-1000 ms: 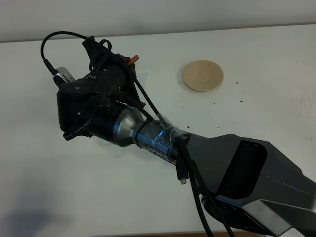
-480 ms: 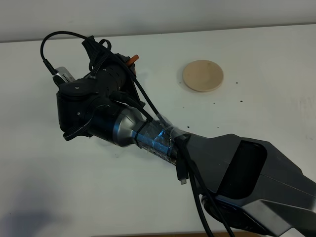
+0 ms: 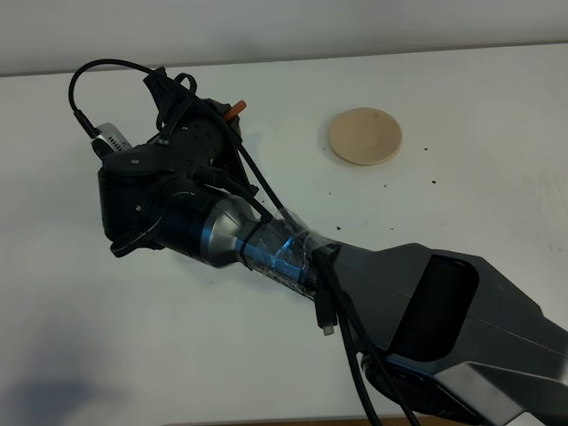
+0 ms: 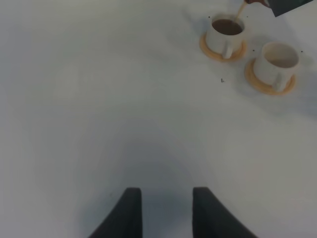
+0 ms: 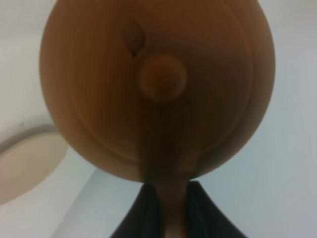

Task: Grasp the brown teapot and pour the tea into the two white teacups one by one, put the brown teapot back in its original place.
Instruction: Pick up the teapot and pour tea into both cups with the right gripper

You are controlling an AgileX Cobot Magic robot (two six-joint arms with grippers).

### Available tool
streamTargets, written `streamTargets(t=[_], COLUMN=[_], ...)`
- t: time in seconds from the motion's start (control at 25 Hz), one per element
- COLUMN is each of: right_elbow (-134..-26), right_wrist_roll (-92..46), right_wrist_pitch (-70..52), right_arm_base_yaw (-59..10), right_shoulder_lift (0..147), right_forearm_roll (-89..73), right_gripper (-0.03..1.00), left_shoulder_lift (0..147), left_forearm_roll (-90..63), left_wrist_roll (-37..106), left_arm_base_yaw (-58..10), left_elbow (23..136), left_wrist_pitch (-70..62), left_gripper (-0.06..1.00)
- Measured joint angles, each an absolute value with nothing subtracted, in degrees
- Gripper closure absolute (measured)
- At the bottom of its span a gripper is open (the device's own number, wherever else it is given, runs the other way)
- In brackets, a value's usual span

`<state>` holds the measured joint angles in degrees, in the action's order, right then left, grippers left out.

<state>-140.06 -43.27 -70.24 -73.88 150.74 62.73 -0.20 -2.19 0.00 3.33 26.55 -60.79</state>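
Mid-pour: teapot (image 5: 124,99) filling first cup (image 4: 227,30).
Handle pinched by right gripper (image 5: 171,213); left gripper (image 4: 166,214) spread, idle; second cup (image 4: 280,62) looks empty, coaster (image 3: 365,135) bare.

In the high view you find the coaster (image 3: 365,136) on the table (image 3: 479,115), in the upper middle of the frame. The teapot (image 3: 234,112) is to its left, mostly hidden behind the arm (image 3: 266,240). From the left wrist you see the first cup (image 4: 226,30) on one saucer (image 4: 205,47) and, just beside it, the second cup (image 4: 279,59) on another saucer (image 4: 252,79).
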Motion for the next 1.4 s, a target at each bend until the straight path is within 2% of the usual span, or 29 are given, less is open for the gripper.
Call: streamTargets(t=[0.92,1.4], right_elbow=[-140.06,-140.06], right_wrist_roll=[-34.83,-32.39], right_wrist_pitch=[-70.24,-70.27], right_arm_base_yaw=[-73.09,-69.56], right_shoulder_lift=[150.35,146.84], right_forearm_roll=[50.82,40.4], right_gripper=[0.84,0.84], left_shoulder_lift=[-0.2,-0.2], left_forearm_roll=[-2.19,-2.19], left_wrist_roll=[0.0,0.0], left_arm_base_yaw=[3.33,3.33], left_elbow=[26.55,26.55], left_wrist_pitch=[-60.79,-60.79], left_gripper=[0.65,0.65])
